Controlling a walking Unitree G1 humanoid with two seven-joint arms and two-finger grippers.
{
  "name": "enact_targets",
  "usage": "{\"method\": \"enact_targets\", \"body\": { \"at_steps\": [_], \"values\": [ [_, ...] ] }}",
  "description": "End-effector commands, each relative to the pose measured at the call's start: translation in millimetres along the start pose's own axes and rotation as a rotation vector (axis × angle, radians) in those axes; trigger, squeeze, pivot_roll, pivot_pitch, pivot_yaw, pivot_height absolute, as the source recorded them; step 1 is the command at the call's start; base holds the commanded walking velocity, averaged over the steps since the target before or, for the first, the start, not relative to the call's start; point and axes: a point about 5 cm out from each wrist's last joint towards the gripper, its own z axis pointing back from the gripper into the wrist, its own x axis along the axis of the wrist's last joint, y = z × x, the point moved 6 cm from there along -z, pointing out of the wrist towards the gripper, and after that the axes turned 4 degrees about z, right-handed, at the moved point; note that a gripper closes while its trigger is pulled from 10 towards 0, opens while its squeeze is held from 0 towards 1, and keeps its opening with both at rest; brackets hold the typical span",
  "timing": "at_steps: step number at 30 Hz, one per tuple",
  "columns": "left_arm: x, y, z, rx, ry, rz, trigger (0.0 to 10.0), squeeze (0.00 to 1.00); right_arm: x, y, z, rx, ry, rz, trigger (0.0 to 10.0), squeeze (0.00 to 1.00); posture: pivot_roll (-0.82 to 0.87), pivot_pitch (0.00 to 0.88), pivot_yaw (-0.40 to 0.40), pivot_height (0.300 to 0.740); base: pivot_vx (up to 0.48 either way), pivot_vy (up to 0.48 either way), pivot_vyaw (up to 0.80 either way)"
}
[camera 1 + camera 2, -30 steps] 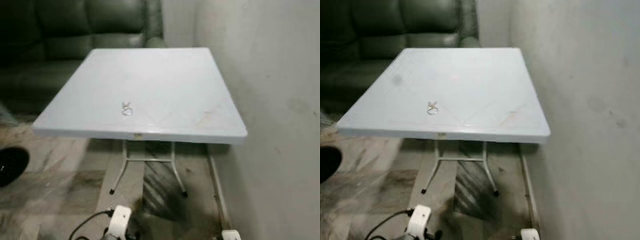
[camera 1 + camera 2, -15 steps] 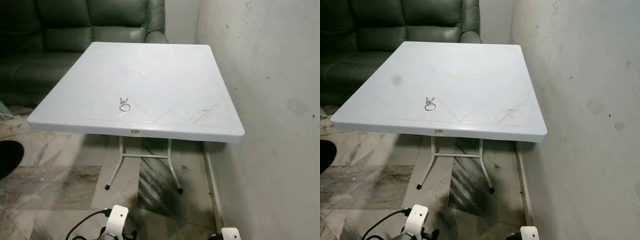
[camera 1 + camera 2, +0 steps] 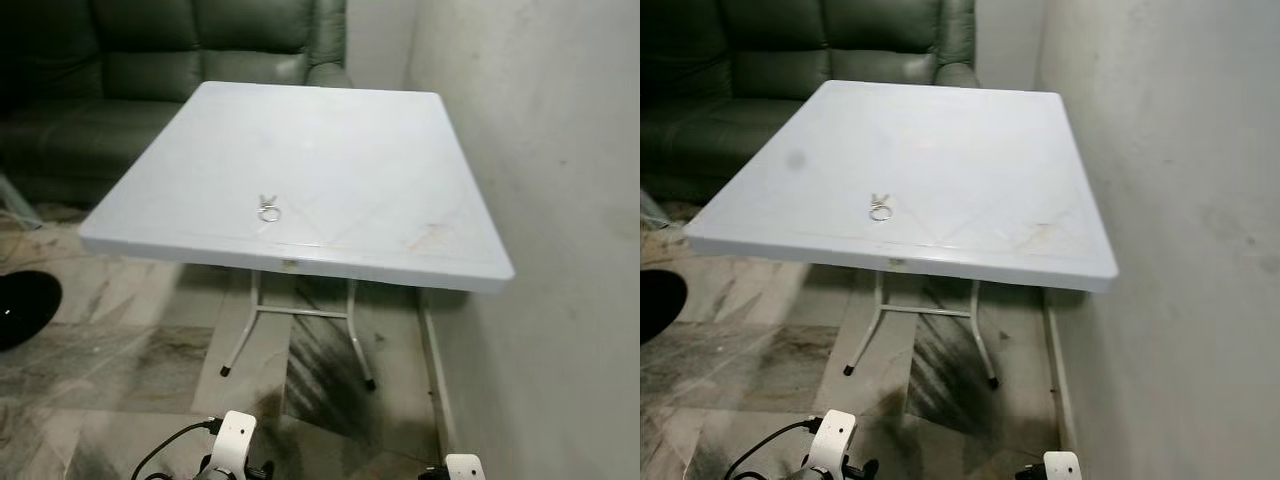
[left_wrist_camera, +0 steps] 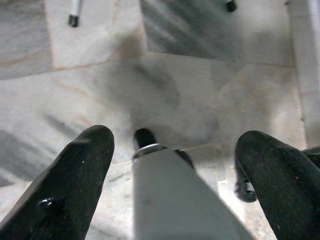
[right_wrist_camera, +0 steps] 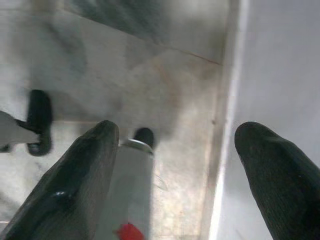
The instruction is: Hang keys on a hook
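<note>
Keys (image 3: 268, 209): a small bunch on a round metal ring, silver in colour, lay flat on the pale tabletop (image 3: 330, 130). Rested near the front edge, on the robot's left half of the surface, well apart from the wall side. Ring pointed toward the front edge, with two short keys spread out behind it like a small V toward the far side. Lay alone and untouched by any hand. Too small to tell the shape of each key.
</note>
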Motion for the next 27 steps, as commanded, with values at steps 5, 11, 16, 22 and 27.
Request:
{"method": "enact_targets", "body": {
  "at_steps": [5, 11, 16, 22, 27],
  "values": [
    [-1.3, 0.0, 0.1, -0.003, 0.007, 0.008, 10.0, 0.00, -4.6, -3.1, 1.0, -0.006, 0.008, -0.012, 10.0, 0.00, -0.02, 0.000, -0.042, 0.740, 0.000, 0.461, 0.00],
    [-1.8, -0.2, 0.1, -0.002, 0.008, 0.012, 10.0, 0.00, -4.4, -3.1, 1.1, -0.006, 0.007, -0.016, 10.0, 0.00, -0.02, 0.000, -0.042, 0.740, 0.000, 0.464, 0.00],
    [-1.9, -0.5, 0.0, -0.002, 0.009, 0.016, 10.0, 0.00, -4.5, -3.1, 1.1, -0.006, 0.006, -0.019, 10.0, 0.00, -0.02, 0.000, -0.042, 0.740, 0.000, 0.466, 0.00],
    [-1.4, -1.3, -0.2, -0.003, 0.008, 0.019, 10.0, 0.00, -4.5, -3.5, 1.1, -0.005, 0.006, -0.021, 10.0, 0.00, -0.02, 0.000, -0.045, 0.740, 0.000, 0.470, 0.00],
    [-0.8, -1.1, -0.2, -0.002, 0.006, 0.021, 10.0, 0.00, -4.6, -3.4, 1.2, -0.005, 0.006, -0.024, 10.0, 0.00, -0.02, 0.000, -0.045, 0.740, 0.000, 0.470, 0.00]
  ]
}}
